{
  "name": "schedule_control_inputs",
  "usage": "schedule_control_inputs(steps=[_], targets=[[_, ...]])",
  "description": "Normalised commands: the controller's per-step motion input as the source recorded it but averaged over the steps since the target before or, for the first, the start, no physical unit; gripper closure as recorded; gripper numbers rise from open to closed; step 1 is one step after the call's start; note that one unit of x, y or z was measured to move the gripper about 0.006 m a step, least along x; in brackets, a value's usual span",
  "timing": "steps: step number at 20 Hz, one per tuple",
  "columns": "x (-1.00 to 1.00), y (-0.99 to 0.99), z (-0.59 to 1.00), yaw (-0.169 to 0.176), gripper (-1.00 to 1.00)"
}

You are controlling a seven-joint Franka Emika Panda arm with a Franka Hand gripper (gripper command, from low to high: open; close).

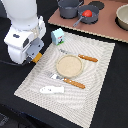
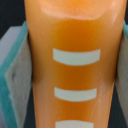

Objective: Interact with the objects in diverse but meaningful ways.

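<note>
In the wrist view a golden bread loaf (image 2: 75, 75) with white stripes fills the picture, clamped between my grey, teal-edged pads (image 2: 17, 80). My gripper (image 1: 36, 56) hangs over the striped placemat's edge at the exterior view's left, shut on the loaf (image 1: 36, 58). A white-and-blue milk carton (image 1: 58, 36) stands just beyond it on the mat. The flat white fish piece (image 1: 52, 90) lies at the mat's near edge. On the brown board at the back sit the red tomato (image 1: 88, 14) and the grey pot (image 1: 69, 7).
A round tan plate (image 1: 68, 65) lies mid-mat, between an orange-handled knife (image 1: 82, 57) and fork (image 1: 67, 81). A beige bowl (image 1: 122, 16) stands at the back on the exterior view's right. The brown board (image 1: 100, 25) holds a dark lid.
</note>
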Motion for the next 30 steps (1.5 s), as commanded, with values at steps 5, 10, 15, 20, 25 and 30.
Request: schedule_control_inputs(steps=[5, 10, 15, 20, 25, 30], targets=[[-0.03, 0.03, -0.01, 0.072, -1.0], [0.06, 0.11, 0.15, 0.056, -1.0], [0.31, 0.34, 0.59, -0.008, -1.0], [0.45, 0.44, 0.93, -0.09, -1.0], [0.45, 0.27, 0.7, -0.129, -1.0], [0.36, 0.23, 0.25, -0.107, -1.0]])
